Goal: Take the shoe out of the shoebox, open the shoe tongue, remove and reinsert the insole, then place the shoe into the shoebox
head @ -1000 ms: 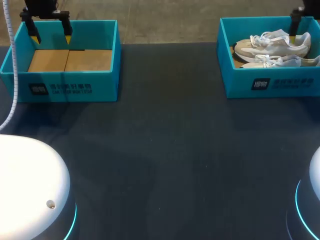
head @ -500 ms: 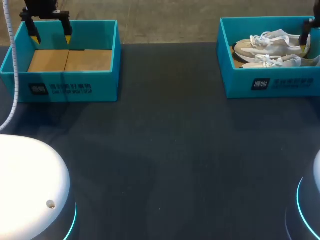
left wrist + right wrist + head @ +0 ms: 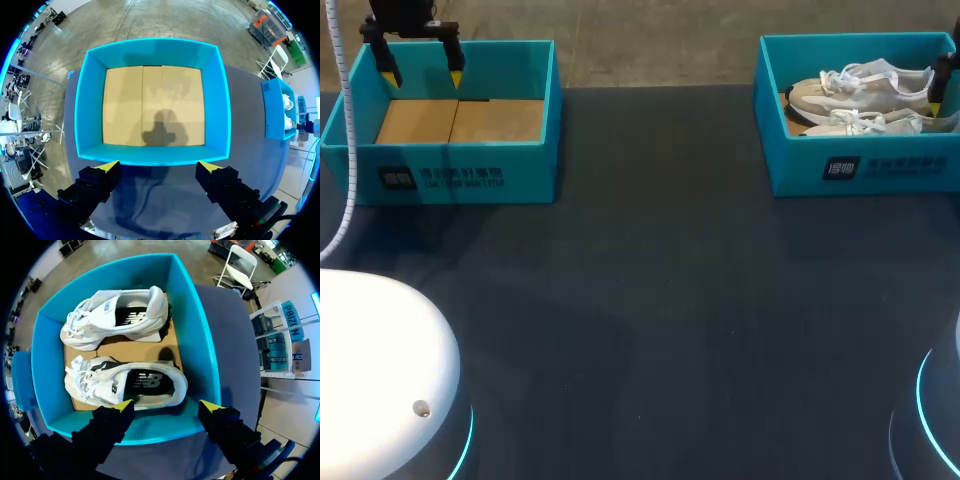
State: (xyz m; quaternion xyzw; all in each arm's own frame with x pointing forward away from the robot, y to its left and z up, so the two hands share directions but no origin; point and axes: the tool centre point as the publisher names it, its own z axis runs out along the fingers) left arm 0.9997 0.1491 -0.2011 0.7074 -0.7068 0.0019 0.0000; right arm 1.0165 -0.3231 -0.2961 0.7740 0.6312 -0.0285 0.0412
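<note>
**right arm poised over sneakers as shoe task waits to begin**

the right gripper hangs above the teal shoebox, fingers spread wide and holding nothing. in the wrist view its yellow tips show over the shoebox's long wall. just inside that wall lies the nearer white sneaker, flat on its sole on the cardboard floor. its long axis runs along the wall, and so along the line joining the two fingertips. its heel points to the shoebox's outer end and its laced toe to the end facing the table's middle. the second white sneaker lies parallel against the shoebox's far wall, apart from the first. neither has left the shoebox yet.

this arm is plainly the one placed for the lift. as the fingers now stand they span the sneaker's length, so a turn of the wrist looks needed to close across its width. the wall below the tips is the obstacle to clear.

well away from the shoebox, across the dark table, the left gripper hangs released over an empty teal shoebox.
</note>
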